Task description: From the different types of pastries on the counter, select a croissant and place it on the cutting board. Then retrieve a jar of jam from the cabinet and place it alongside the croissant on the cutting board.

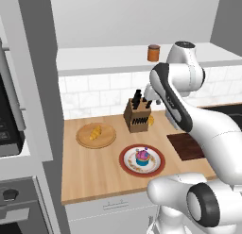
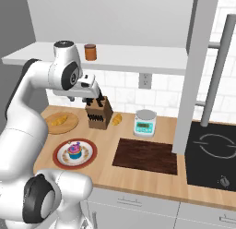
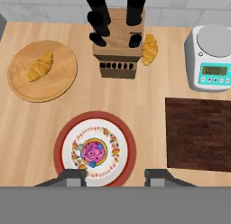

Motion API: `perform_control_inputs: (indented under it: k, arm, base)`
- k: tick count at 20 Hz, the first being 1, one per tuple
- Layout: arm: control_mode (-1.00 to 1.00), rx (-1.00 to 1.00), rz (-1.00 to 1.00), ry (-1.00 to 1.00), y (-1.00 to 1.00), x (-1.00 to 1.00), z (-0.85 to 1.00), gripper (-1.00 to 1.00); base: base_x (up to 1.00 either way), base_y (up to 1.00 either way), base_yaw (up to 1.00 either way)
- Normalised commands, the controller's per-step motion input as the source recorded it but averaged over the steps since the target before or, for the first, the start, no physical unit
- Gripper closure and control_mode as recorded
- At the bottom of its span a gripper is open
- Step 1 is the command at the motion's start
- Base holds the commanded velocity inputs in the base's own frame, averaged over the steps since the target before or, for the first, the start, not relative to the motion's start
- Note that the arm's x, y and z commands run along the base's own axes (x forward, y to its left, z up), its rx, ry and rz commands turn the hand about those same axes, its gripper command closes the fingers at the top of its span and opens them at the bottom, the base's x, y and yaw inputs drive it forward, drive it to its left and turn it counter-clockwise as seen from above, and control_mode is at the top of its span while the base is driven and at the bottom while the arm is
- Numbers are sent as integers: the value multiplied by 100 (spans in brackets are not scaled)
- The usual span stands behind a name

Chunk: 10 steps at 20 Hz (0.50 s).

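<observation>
Hovering high over the long light-wood counter, the two-finger gripper has its jaws held wide open and nothing between them, so by my read the first pick hasn't started yet.

There are actually two small golden crescent croissants: one lying on the round pale wooden board, that's this croissant, and a second croissant on the bare wood, touching the right side of the wooden knife block.

If it were me, I'd go for the one on the round board. It sits in the open, while the other is jammed against the block and the fingers would bump it. Keep the jaws open, drop straight down, and close across the narrow middle of the crescent.

The dark brown rectangular cutting board is bare, just below the white kitchen scale. The pink-and-blue frosted cupcake sits on a red-rimmed plate, leave it alone.

The small orange-brown jam jar stands on the wide white shelf of the wall cabinet, above white tile.
</observation>
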Motion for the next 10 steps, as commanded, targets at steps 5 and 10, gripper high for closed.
perform_control_inputs:
  k: [5,10]
  arm:
    - [-100,-1,0,-2,0,0,0,-100]
    - [-100,0,0,0,0,1,0,-100]
  base:
    - [0,0,0]
    - [0,0,0]
